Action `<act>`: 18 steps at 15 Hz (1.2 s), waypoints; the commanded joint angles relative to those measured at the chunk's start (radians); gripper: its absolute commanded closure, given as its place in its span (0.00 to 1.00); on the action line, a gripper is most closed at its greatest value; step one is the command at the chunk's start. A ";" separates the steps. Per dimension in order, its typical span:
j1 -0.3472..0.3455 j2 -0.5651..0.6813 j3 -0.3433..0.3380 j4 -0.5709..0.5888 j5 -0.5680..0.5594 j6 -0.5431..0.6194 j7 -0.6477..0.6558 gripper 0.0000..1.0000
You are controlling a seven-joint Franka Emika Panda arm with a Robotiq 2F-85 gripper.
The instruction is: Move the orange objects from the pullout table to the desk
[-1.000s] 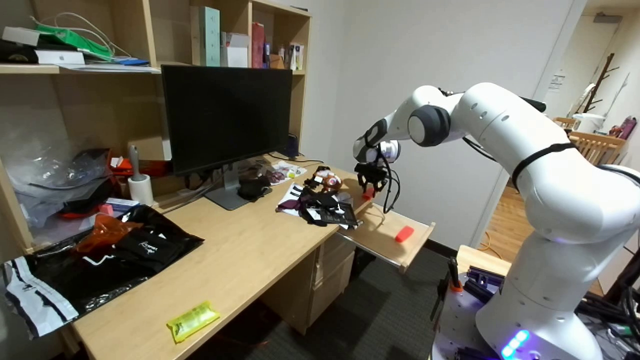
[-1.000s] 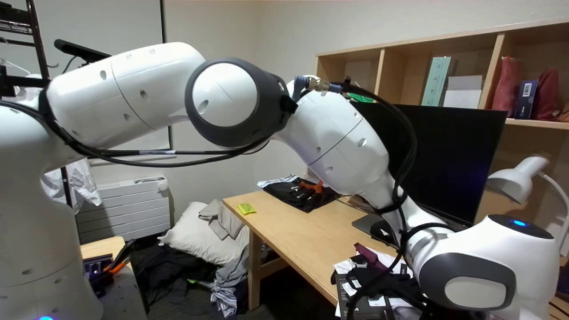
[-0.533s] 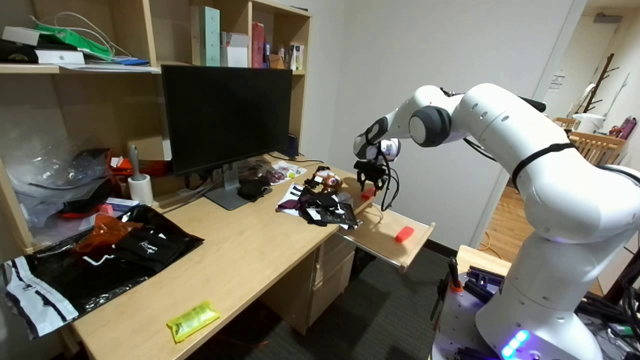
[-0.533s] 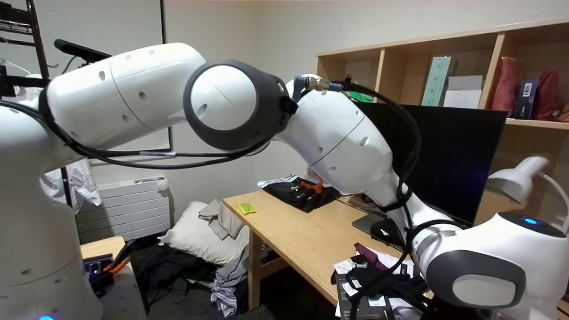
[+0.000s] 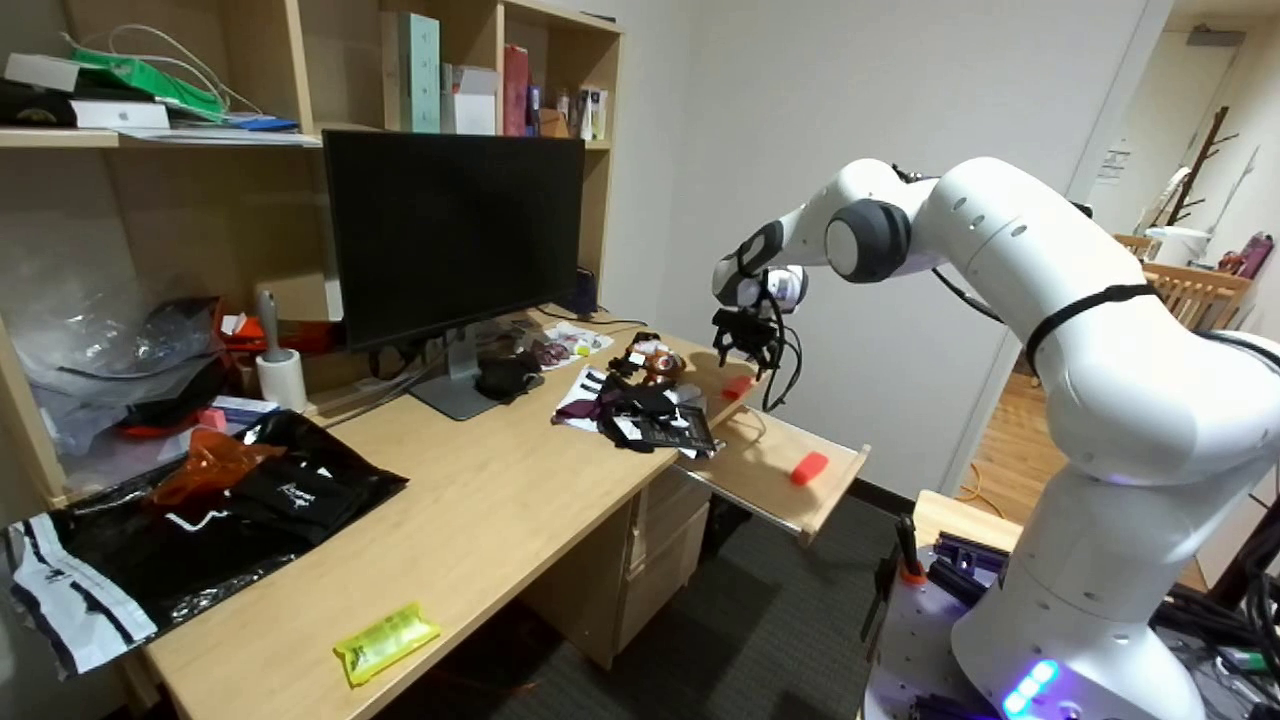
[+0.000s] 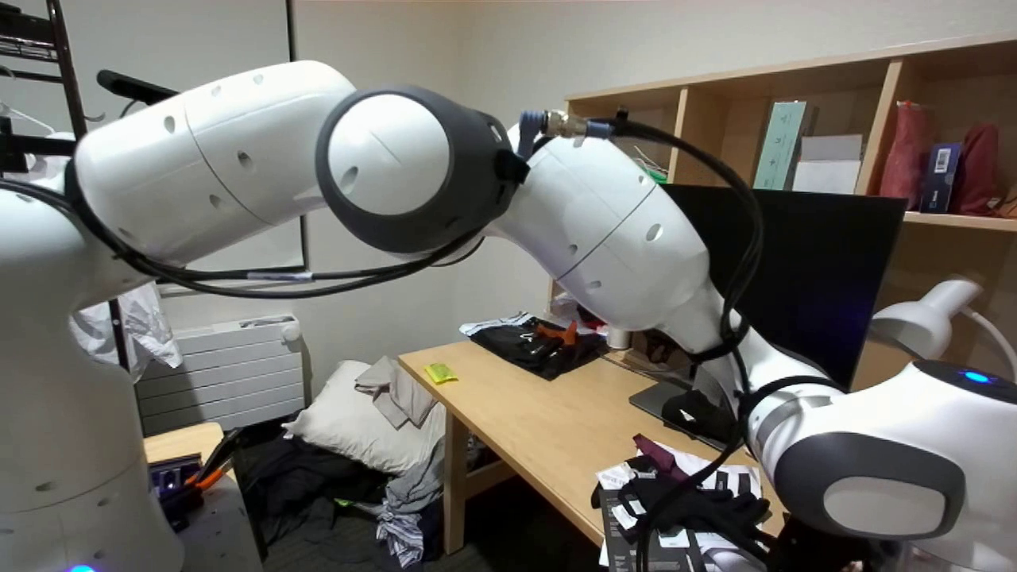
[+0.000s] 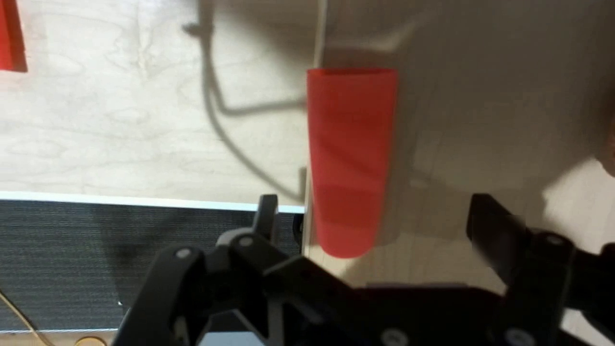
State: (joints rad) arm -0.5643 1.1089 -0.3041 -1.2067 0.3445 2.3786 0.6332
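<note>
Along edge of desk [image 5: 480,490]: orange-red piece [image 7: 351,163] (tapered, round-ended); fingers [image 7: 495,233] spread wide, holding nothing.

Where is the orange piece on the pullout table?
In an exterior view, the orange piece lies toward the outer end of the pullout table, right of the desk in the picture.

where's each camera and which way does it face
Exterior view: near the packet, facing along the desk to the pullout table; arm and hand show.
Exterior view: near the arm, facing back toward the pillow; arm foremost.
Wrist view: wrist-mounted, facing down at an orange piece; hand's fingers show.
Both exterior views share arm, desk, packet.
</note>
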 commanded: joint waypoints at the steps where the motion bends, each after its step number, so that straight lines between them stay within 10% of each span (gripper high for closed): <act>1: -0.022 -0.190 0.025 -0.227 0.016 0.048 -0.159 0.00; 13: -0.043 -0.452 0.039 -0.836 0.044 0.223 -0.497 0.00; 18: -0.043 -0.382 0.023 -0.706 0.011 0.157 -0.451 0.00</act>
State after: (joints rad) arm -0.6097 0.7253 -0.2788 -1.9162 0.3545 2.5393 0.1820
